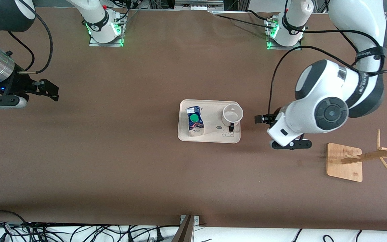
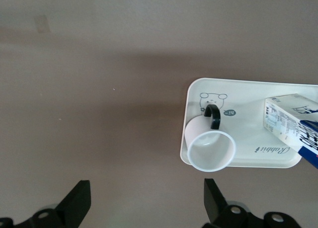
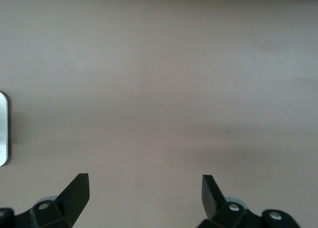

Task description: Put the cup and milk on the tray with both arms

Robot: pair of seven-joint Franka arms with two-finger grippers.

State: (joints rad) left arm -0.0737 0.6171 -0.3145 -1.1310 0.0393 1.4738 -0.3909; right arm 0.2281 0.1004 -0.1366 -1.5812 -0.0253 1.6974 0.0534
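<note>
The cream tray (image 1: 213,116) lies mid-table. The milk carton (image 1: 194,121) stands on it with its green cap up, at the right arm's end of the tray. The white cup (image 1: 232,114) stands upright on the tray's other end, its black handle toward the front camera. My left gripper (image 1: 268,125) is open and empty, over the bare table beside the tray's cup end. Its wrist view shows the gripper (image 2: 145,190), the cup (image 2: 211,148), the tray (image 2: 248,133) and the milk (image 2: 293,126). My right gripper (image 1: 49,90) is open and empty, waiting at the right arm's end of the table (image 3: 144,183).
A square wooden rack base (image 1: 344,162) with a tilted wooden peg post (image 1: 381,155) stands near the left arm's end, nearer the front camera than the left gripper. Cables (image 1: 79,232) lie along the front edge. The tray's edge (image 3: 2,128) shows in the right wrist view.
</note>
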